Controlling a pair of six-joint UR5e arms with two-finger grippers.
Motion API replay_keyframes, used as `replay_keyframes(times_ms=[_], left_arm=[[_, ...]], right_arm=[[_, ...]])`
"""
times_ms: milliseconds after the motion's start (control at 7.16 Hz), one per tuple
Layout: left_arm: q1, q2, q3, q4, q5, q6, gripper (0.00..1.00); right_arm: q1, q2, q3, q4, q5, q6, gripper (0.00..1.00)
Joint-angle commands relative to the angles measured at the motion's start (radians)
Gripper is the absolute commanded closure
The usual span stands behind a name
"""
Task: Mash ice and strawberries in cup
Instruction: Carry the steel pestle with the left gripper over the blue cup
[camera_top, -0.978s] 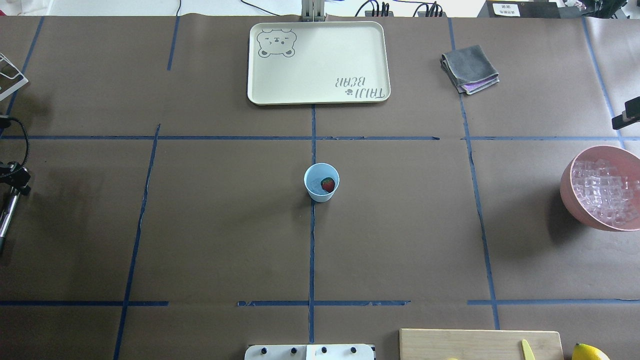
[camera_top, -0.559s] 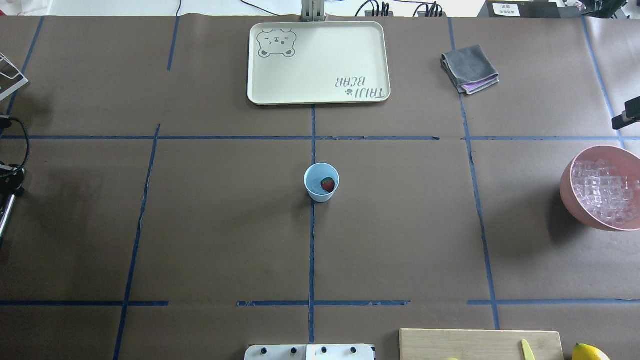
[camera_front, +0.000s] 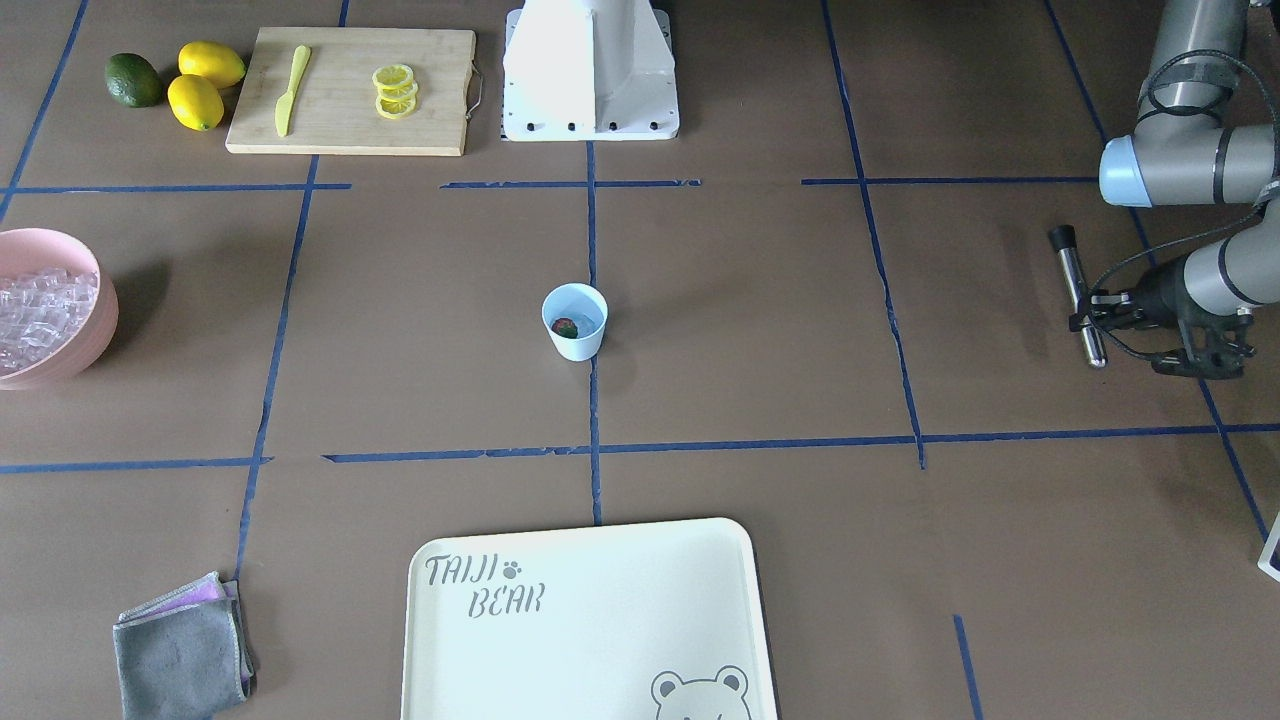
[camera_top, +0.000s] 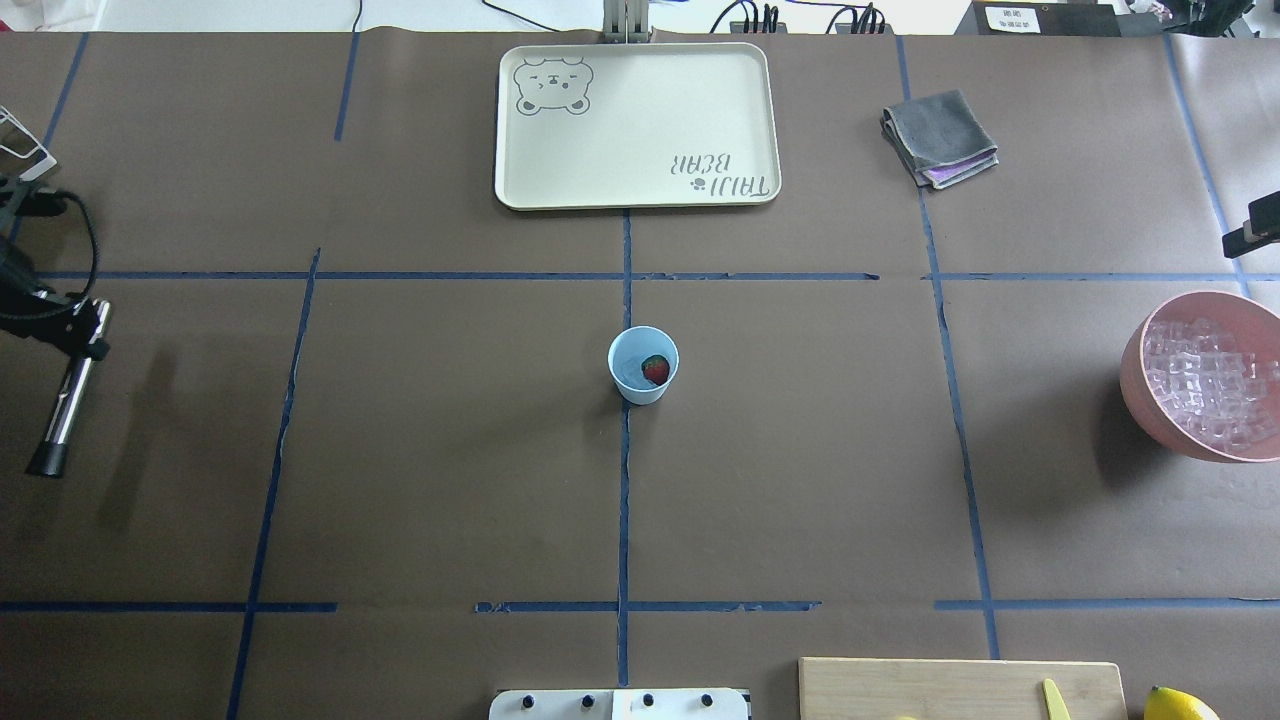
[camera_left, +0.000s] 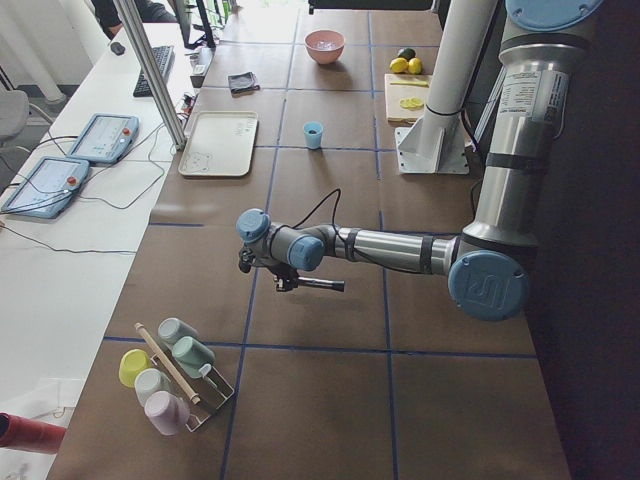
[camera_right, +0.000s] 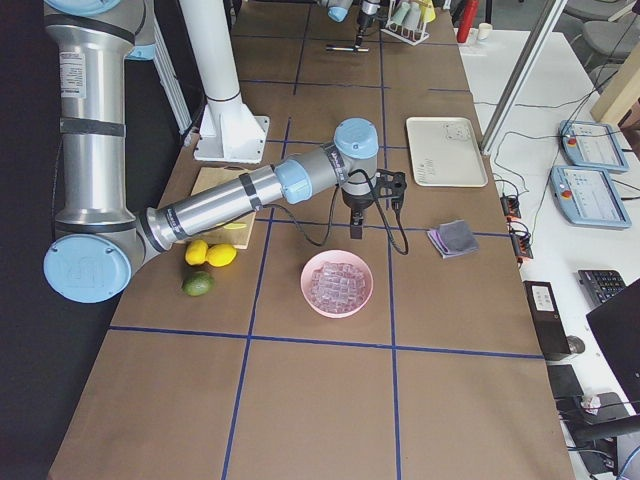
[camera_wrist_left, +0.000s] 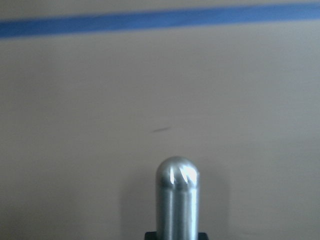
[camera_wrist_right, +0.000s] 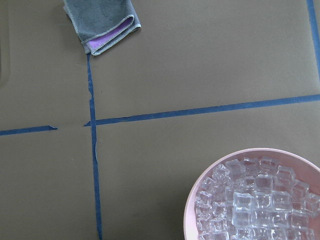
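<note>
Counter (camera_top: 450, 450): brown paper, blue tape grid. Cream tray (camera_top: 636, 125) sits at the far edge. Pink bowl (camera_top: 1135, 372) is at the robot's right edge, heaped with ice (camera_top: 1205, 385). Right tool (camera_right: 357, 225) hangs near that bowl; spread open.

Left tool (camera_top: 88, 332) is at the left edge, well apart from the cup, pinching a steel rod (camera_top: 65, 400) near its rounded end. The rod lies roughly level above the counter. Cup (camera_top: 640, 394) stands upright at centre on a tape line, with nothing bracing it. One strawberry (camera_top: 655, 369) is inside. A pale glassy patch beside it is probably ice, too small to confirm.

Risks (judgement):
- Cup looks light and is unheld, so an off-centre push could tip or skate it and spill.
- Rod must swing upright first, and the side pinch may let it slide under load.
- Hard ice may skid and jolt the berry out.
</note>
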Motion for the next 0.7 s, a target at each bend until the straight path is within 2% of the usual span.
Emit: replay_keyframes(times_ms=[0,140,280,419,559], left_arm=[[0.069,-0.111,-0.199,0.006,-0.041,-0.136,1.00],[0.154,-0.179,-0.268,-0.005,0.025,-0.232,1.00],[0.280,-0.311,-0.293,-0.011,0.168,-0.353,1.00],[0.353,-0.385,-0.280,-0.090,0.256,-0.385,1.00],[0.377,-0.378,-0.272,-0.329,0.342,-0.386,0.99]], right_arm=[[-0.001,0.005,0.001,0.000,0.000,0.001,0.00],[-0.003,0.009,0.001,0.000,0.000,0.001,0.00],[-0.006,0.014,0.001,0.000,0.000,0.004,0.00],[-0.010,0.022,-0.003,0.000,0.000,0.006,0.00],[-0.018,0.026,-0.007,0.000,0.000,0.009,0.00]])
